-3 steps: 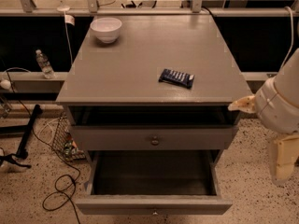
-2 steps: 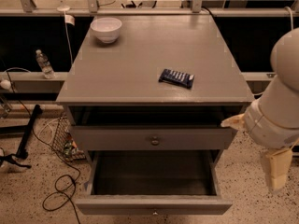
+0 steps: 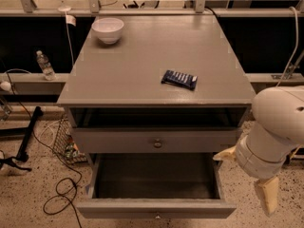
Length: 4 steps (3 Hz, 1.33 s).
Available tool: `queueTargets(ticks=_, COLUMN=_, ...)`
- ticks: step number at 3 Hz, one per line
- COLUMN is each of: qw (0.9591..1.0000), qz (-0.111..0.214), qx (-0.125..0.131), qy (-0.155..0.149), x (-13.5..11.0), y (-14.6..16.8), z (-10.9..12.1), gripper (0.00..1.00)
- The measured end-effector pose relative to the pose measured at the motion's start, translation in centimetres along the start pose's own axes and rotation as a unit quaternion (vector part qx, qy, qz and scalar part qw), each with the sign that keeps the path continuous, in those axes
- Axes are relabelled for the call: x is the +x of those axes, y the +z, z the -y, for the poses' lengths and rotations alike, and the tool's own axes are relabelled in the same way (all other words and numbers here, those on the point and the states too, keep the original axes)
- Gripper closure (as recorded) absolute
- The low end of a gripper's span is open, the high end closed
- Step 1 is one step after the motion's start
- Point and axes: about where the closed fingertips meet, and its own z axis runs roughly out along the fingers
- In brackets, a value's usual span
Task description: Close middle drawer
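I can't read any writing on the dark packet point(image 3: 179, 79) lying on the cabinet top point(image 3: 142, 65). My arm point(image 3: 280, 115) bends downward at the near right. The gripper point(image 3: 244, 177) hangs just right of the middle drawer point(image 3: 156, 208), jaws spread. That drawer stands pulled far out toward me, below the top drawer point(image 3: 118, 140).
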Motion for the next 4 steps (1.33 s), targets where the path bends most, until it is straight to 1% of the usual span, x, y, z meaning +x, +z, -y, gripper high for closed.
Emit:
queueTargets(ticks=1, qw=1.0, qz=0.0, qx=0.0, qy=0.0, x=0.0, y=0.0, z=0.0, gripper=0.0)
queueTargets(ticks=2, qw=0.9998, qz=-0.015, qx=-0.003, qy=-0.014, x=-0.2, y=0.4, z=-0.1, gripper=0.0)
queueTargets(ticks=3, qw=0.9973, qz=-0.026, qx=-0.036, qy=-0.059, x=0.3, y=5.8, z=-0.8, gripper=0.0)
queueTargets(ticks=4, qw=0.9948, qz=-0.022, qx=-0.055, qy=-0.082, x=1.1, y=9.7, z=-1.3, gripper=0.0)
